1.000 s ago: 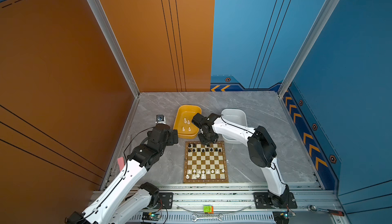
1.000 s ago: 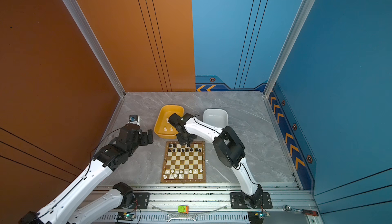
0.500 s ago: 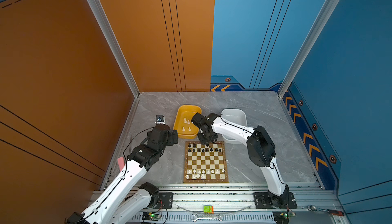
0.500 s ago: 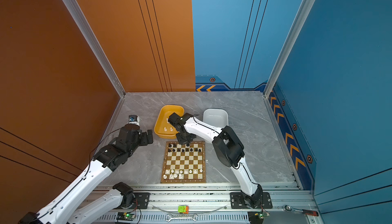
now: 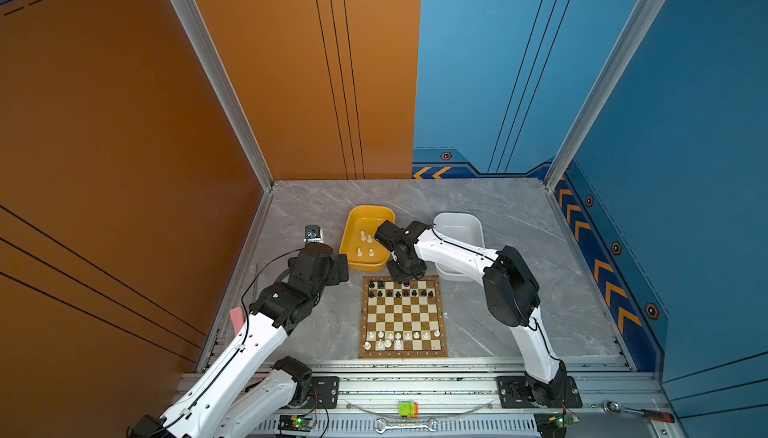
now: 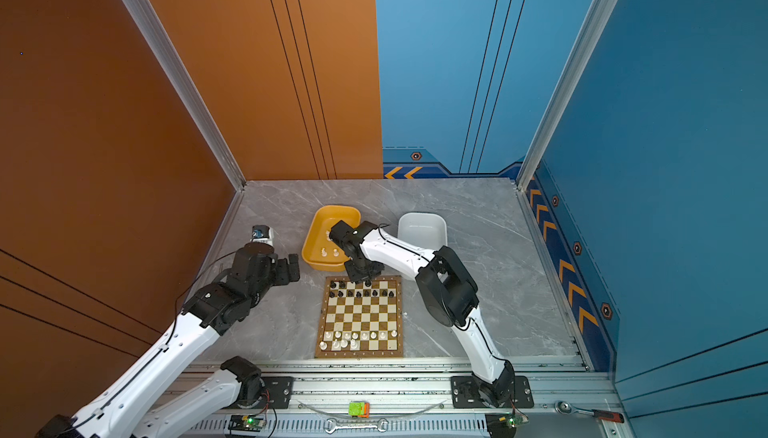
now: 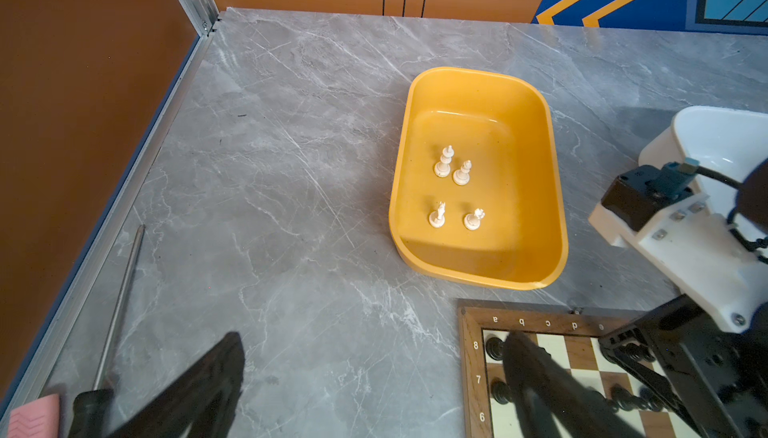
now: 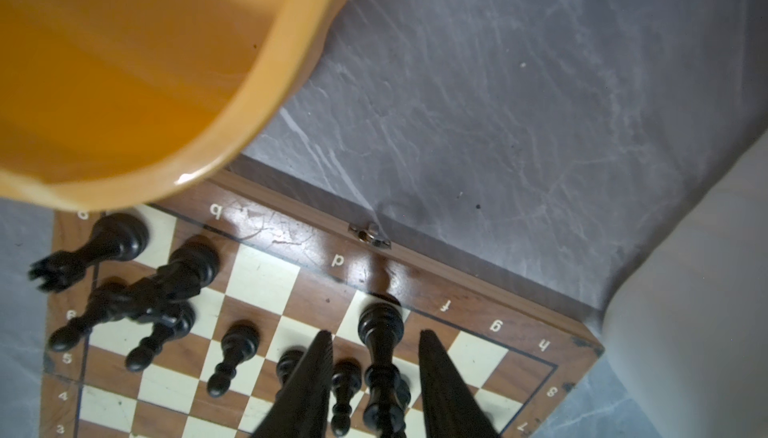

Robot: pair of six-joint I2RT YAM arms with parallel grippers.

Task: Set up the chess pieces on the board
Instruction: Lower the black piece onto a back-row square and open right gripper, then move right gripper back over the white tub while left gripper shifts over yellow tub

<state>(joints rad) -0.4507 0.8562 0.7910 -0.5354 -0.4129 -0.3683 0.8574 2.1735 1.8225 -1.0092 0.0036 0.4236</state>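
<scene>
the black piece (image 8: 381, 369) is flanked by the parted, empty right tool (image 8: 376, 332); toppling is risked on a skewed lift.

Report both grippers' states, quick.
Left gripper: open, empty.
Right gripper: open, jaws either side of a standing black piece, not touching it.

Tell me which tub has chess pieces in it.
The yellow tub: four cream-white pieces stand in it, while the white tub shows none.
</scene>
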